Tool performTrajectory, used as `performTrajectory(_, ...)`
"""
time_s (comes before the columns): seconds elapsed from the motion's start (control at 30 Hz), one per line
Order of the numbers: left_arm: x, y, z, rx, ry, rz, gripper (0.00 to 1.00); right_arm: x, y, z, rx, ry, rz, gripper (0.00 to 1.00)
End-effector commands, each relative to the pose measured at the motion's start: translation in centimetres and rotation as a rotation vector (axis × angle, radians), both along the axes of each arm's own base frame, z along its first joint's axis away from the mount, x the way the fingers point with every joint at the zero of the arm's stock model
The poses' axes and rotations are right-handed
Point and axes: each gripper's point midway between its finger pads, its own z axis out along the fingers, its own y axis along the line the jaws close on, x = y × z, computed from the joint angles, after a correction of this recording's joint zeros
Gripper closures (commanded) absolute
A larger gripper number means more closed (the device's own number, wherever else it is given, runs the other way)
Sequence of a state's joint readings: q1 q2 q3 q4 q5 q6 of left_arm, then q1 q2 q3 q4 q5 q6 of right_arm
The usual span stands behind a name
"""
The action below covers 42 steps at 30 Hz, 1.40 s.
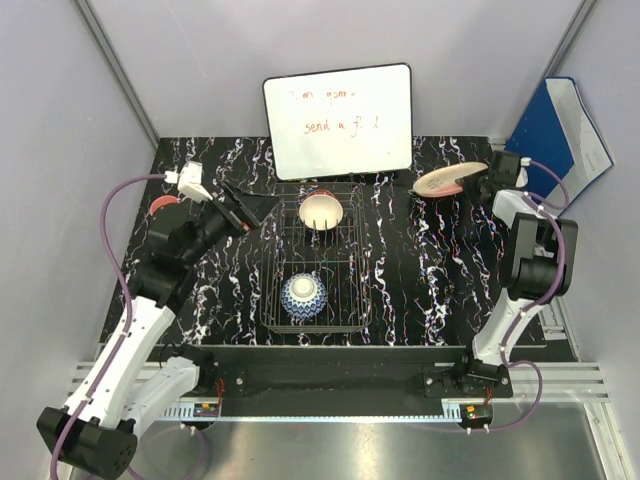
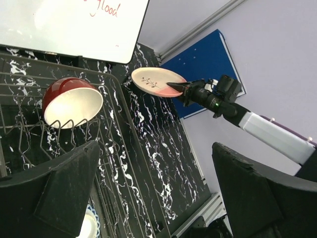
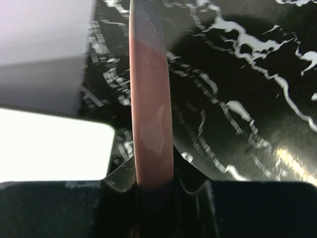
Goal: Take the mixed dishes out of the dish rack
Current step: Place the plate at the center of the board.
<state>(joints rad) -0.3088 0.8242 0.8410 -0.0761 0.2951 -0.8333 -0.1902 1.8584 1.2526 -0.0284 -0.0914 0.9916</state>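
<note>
The black wire dish rack [image 1: 345,262] sits mid-table. In it a cream bowl [image 1: 322,210] with a red outside lies tilted at the far end, and a blue-and-white bowl [image 1: 303,296] sits at the near end. My right gripper [image 1: 473,185] is shut on the rim of the pinkish-cream plate [image 1: 445,180] and holds it above the table, right of the rack. The right wrist view shows the plate edge-on [image 3: 150,99] between the jaws. My left gripper [image 1: 252,208] is open and empty at the rack's far left corner. A salmon-pink cup [image 1: 165,206] sits behind the left arm. The clear glass is out of view.
A white whiteboard [image 1: 338,120] stands behind the rack. A blue folder [image 1: 560,135] leans on the right wall. The left wrist view shows the cream bowl [image 2: 72,101], the rack [image 2: 116,124] and the held plate [image 2: 153,82].
</note>
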Motion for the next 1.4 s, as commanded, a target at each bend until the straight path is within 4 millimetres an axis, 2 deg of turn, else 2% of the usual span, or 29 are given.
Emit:
performTrajectory(0.0, -0.1, -0.1, 0.0, 0.016, -0.037, -0.011, 0.01, 4.1, -0.6, 3.8, -0.009, -0.151, 0.009, 1.0)
performTrajectory(0.17, 0.3, -0.2, -0.9, 0.021, -0.017, -0.01, 0.01, 5.0, -0.8, 1.4, -0.01, -0.11, 0.016, 1.0)
performTrajectory(0.3, 0.5, -0.4, -1.4, 0.016, -0.002, -0.017, 0.01, 4.1, -0.8, -0.9, -0.007, -0.033, 0.008, 1.0)
performTrajectory(0.33, 0.5, -0.4, -1.4, 0.015, 0.0, -0.015, 0.01, 3.0, -0.6, -2.4, 0.004, 0.025, 0.006, 0.95)
performTrajectory(0.4, 0.5, -0.5, -1.7, 0.009, 0.006, -0.019, 0.01, 2.0, -0.5, -3.5, 0.01, 0.062, 0.003, 0.79)
performTrajectory(0.5, 0.4, -0.7, -2.0, 0.002, 0.02, -0.028, 0.01, -0.2, 0.2, -5.9, 0.036, 0.133, 0.012, 0.69)
performTrajectory(0.7, -0.1, -0.8, -3.0, -0.013, 0.049, -0.043, 0.01, -2.9, 1.1, -8.5, 0.078, 0.206, 0.018, 0.64)
performTrajectory(0.8, -0.3, -0.9, -3.2, -0.019, 0.055, -0.049, 0.01, -3.8, 1.4, -9.4, 0.084, 0.232, 0.025, 0.58)
performTrajectory(0.9, -0.4, -1.0, -3.5, -0.019, 0.062, -0.053, 0.01, -4.6, 1.7, -10.3, 0.094, 0.266, 0.032, 0.45)
performTrajectory(0.93, -0.4, -1.0, -3.6, -0.02, 0.066, -0.053, 0.01, -4.8, 1.8, -10.4, 0.101, 0.273, 0.035, 0.38)
performTrajectory(1.17, -0.5, -1.1, -4.2, -0.01, 0.082, -0.064, 0.01, -6.3, 2.4, -10.5, 0.127, 0.293, 0.038, 0.17)
performTrajectory(1.3, -0.4, -1.1, -4.5, 0.008, 0.092, -0.066, 0.01, -8.0, 3.1, -8.5, 0.151, 0.287, 0.031, 0.0)
performTrajectory(1.37, -0.3, -1.1, -4.5, 0.016, 0.098, -0.068, 0.01, -8.5, 3.6, -7.7, 0.164, 0.279, 0.044, 0.0)
